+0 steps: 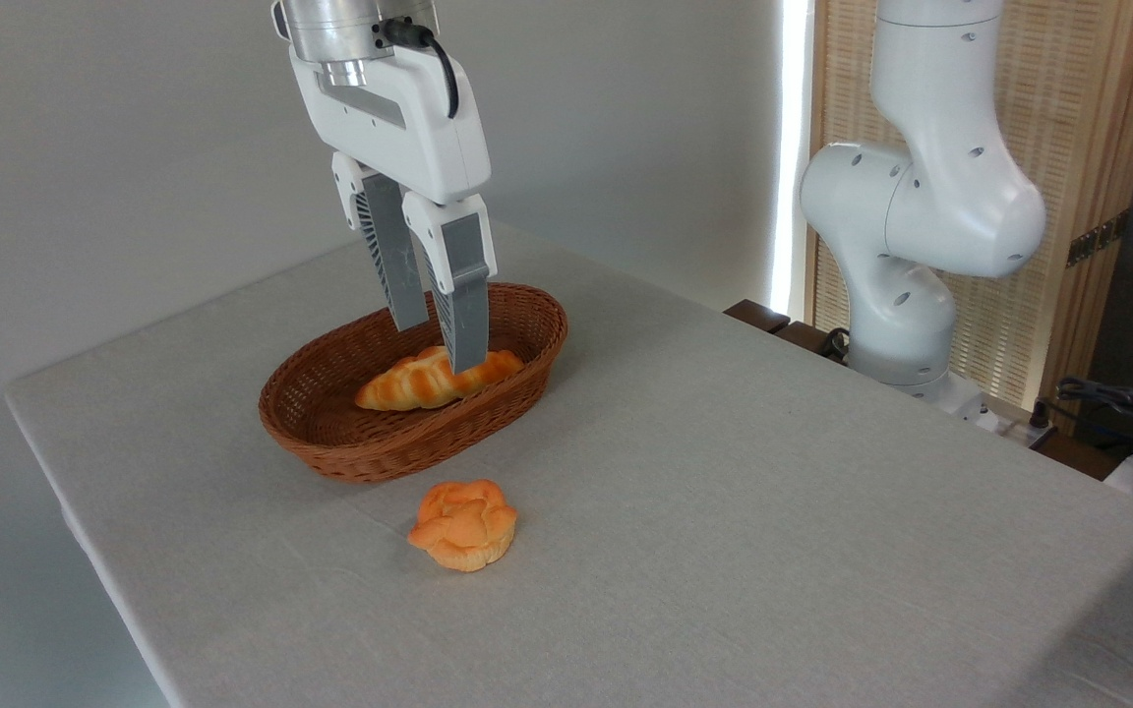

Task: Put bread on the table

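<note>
The bread [463, 524], a small round orange-golden bun with a knotted top, lies on the table's grey-beige cloth [724, 472], just in front of the wicker basket. My gripper [439, 346] hangs above the basket's middle, up and behind the bun and well apart from it. Its fingers [463, 315] point down, stand wide apart and hold nothing. The front fingertip covers part of the loaf in the basket.
A brown oval wicker basket [330, 447] stands at the back left of the table, holding a longer braided golden loaf [409, 385]. The white arm base [906, 246] rises at the table's right rear, with cables [1117, 403] beside it. A wall runs behind.
</note>
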You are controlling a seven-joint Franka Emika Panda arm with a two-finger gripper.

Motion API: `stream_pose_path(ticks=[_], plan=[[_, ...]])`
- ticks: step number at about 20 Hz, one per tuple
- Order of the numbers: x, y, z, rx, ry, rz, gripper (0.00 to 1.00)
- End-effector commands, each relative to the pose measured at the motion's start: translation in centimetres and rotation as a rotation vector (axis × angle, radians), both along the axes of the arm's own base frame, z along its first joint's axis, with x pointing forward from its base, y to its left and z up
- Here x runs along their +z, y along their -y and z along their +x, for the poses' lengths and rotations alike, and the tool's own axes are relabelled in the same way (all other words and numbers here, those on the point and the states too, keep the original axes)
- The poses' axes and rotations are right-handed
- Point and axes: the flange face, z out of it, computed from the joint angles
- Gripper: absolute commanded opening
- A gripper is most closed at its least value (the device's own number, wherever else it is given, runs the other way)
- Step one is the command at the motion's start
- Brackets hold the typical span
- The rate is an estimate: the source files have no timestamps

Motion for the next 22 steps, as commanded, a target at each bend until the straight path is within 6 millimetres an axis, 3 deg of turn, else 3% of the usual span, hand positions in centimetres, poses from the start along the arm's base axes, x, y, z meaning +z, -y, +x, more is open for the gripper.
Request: stream_pose_path(ticks=[1,7,22], plan=[[0.4,-0.5,0.1,0.015,-0.013,-0.004,1.00],[0.8,-1.8,0.0,0.057,-0.010,-0.061,1.00],[0.8,-1.6,0.0,0.049,-0.008,-0.056,1.00]])
